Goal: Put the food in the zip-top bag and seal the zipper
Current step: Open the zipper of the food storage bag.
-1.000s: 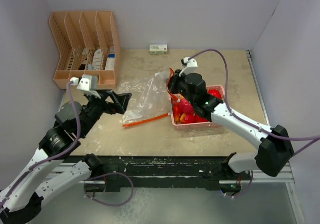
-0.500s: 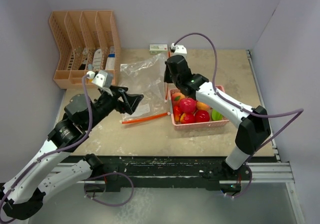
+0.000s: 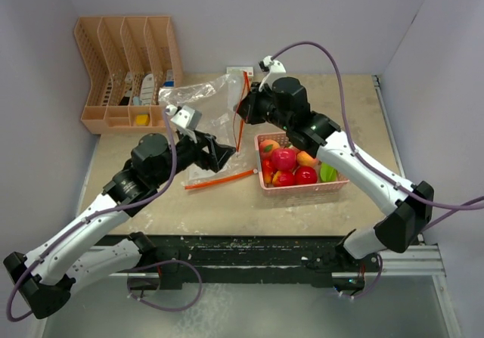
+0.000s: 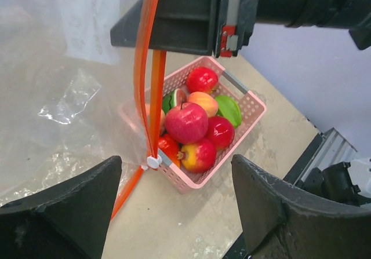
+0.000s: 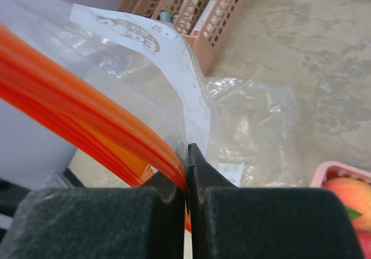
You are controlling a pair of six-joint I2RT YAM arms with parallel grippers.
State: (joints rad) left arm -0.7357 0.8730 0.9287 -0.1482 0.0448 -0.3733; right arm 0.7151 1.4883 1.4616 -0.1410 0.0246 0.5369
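Food, glossy red, peach and green plastic toy fruit (image 3: 284, 159), fills a pink perforated plastic basket (image 3: 301, 189) on the bench (image 3: 355, 119). My right end effector (image 3: 243, 110) pinches the orange zipper strip (image 5: 87, 114) of a clear plastic zip-top bag (image 3: 204, 100), lifting that edge. My left end effector (image 3: 224, 155) gapes wide beside it, gripping nothing.

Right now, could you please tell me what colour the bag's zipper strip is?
Orange; the zipper strip shows best in the right wrist view.
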